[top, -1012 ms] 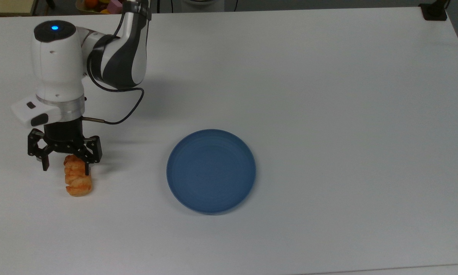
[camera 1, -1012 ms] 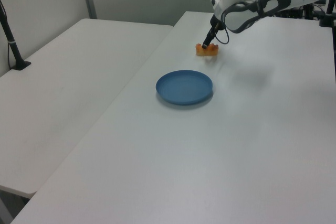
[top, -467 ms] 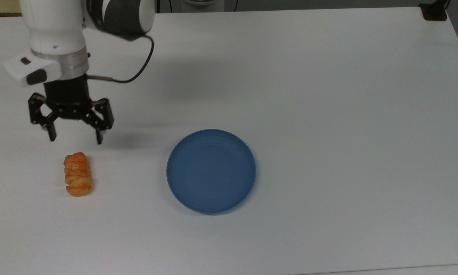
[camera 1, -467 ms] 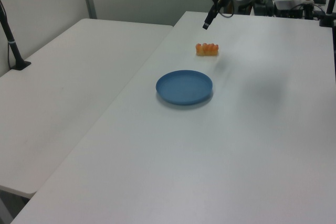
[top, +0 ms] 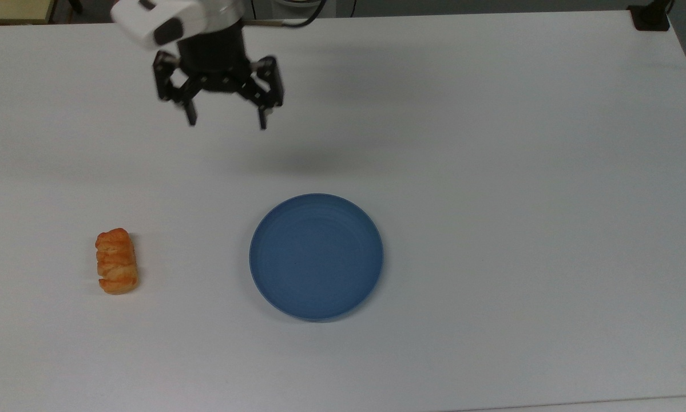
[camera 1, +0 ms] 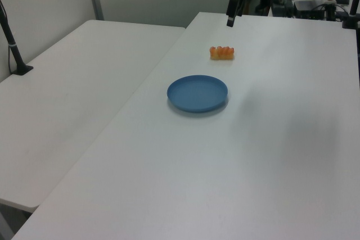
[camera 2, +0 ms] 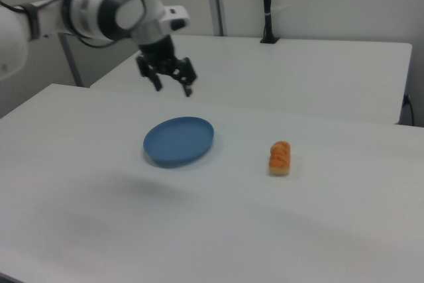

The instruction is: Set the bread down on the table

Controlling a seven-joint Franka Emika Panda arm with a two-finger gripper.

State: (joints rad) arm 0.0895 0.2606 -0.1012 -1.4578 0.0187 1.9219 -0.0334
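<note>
Top view is showing you the gripper [top: 226, 122] hanging in the upper left of the frame, its two black fingers [top: 190, 117] spread wide apart and carrying nothing, well above the white table [top: 491, 171]. In the right view you are seeing the same gripper [camera 2: 173, 89] hovering in the upper left of the frame, nearer the camera than the blue plate [camera 2: 179, 140], with the white and grey arm [camera 2: 109, 8] reaching in from the frame's left edge.

Moving outward, the blue plate [top: 316, 256] is sitting bare near the middle of the top view. The bread [top: 115, 261] is lying at the lower left of the top view, directly on the table and well apart from the plate, its long axis running up and down the frame. In the left view the bread [camera 1: 222, 53] is resting in the upper middle, beyond the plate [camera 1: 197, 93].

You are probably dealing with something light and soft: the flaky, ridged crust is looking crushable and crumbly, so a hard squeeze could be denting it. If you are ever taking hold again, you are best closing gently across the short width at mid-length, fingers straddling the loaf. Judging by how things are lying, the bread is already on the table and the task is looking done
</note>
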